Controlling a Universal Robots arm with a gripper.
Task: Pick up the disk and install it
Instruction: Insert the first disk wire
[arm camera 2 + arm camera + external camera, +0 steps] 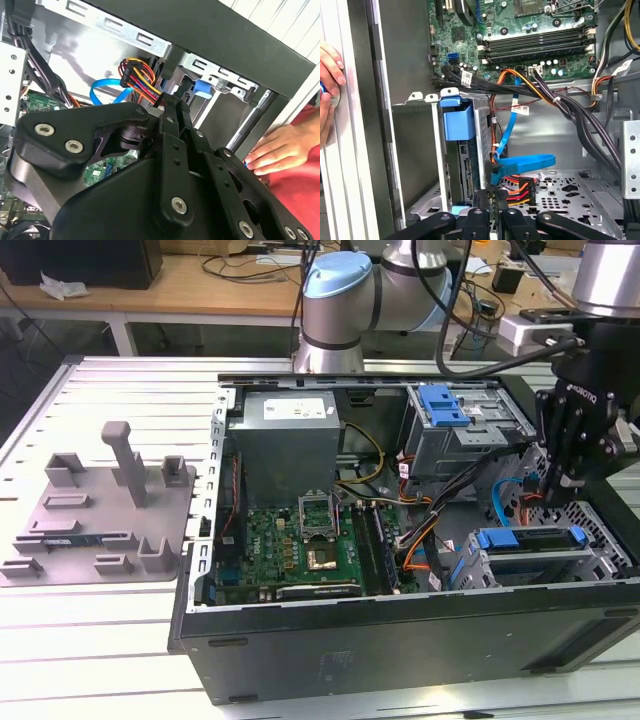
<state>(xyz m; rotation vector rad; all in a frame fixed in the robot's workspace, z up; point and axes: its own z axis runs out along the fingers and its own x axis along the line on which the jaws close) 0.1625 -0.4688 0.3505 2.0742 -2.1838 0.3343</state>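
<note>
Exterior view reference: locate the end effector [553, 488] inside the open computer case [400, 660], at the exterior view's right, just above the drive cage [610, 540]. Its fingers are closed on a power connector. The second wrist view shows the end effector [175, 102] with the same grip.

Locate the disk [530, 542] in that drive cage. It stands on edge, with its blue carrier showing at either end. In the first wrist view, the disk [457, 122] sits in its slot near the end effector [493, 199], not touching it. Treat the disk as placed in the cage. You cannot confirm from these views that it is fully latched.

Hazards:

- Cable snag. The power wires [520, 189], orange, red and yellow, and the blue data cable [525, 162] lie just beside the fingertips. Sideways travel may hook a wire and strain its connector.
- Cage contact. The end effector sits close to the sheet-metal cage wall. A tilted move may scrape the wall or push the disk askew.
- Person in the work area. A hand [327, 75] rests just outside the case wall, over the table [100, 640]. Motion toward that side may strike it.
</note>
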